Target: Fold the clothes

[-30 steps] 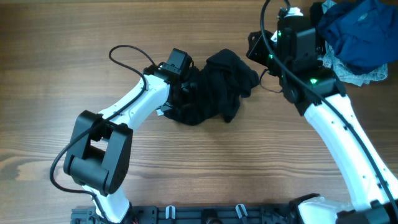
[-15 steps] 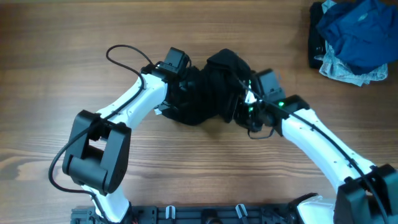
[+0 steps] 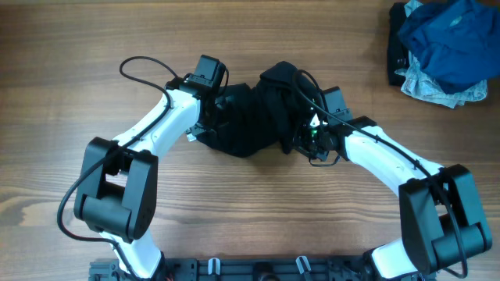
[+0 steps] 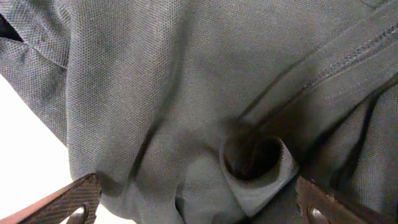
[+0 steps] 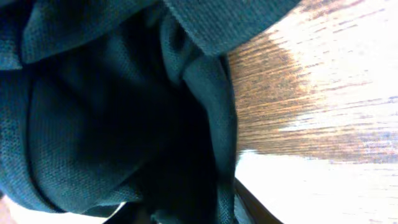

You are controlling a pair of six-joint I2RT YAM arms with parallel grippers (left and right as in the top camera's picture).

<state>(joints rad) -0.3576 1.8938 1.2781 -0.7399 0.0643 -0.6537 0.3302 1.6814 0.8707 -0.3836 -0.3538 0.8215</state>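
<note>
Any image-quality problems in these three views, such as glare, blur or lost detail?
Overhead: sharp and evenly lit, though the black garment loses fold detail. Left wrist: weave crisp, lower-left background blown out white. Right wrist: strong glare whitens the table, grain looks smeared, fabric dim.

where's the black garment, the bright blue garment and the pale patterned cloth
black garment (image 3: pixel 251 129): overhead view, middle of the crumpled heap
bright blue garment (image 3: pixel 453 43): overhead view, centre of its rumpled top
pale patterned cloth (image 3: pixel 428 87): overhead view, edge showing below the bright blue garment
</note>
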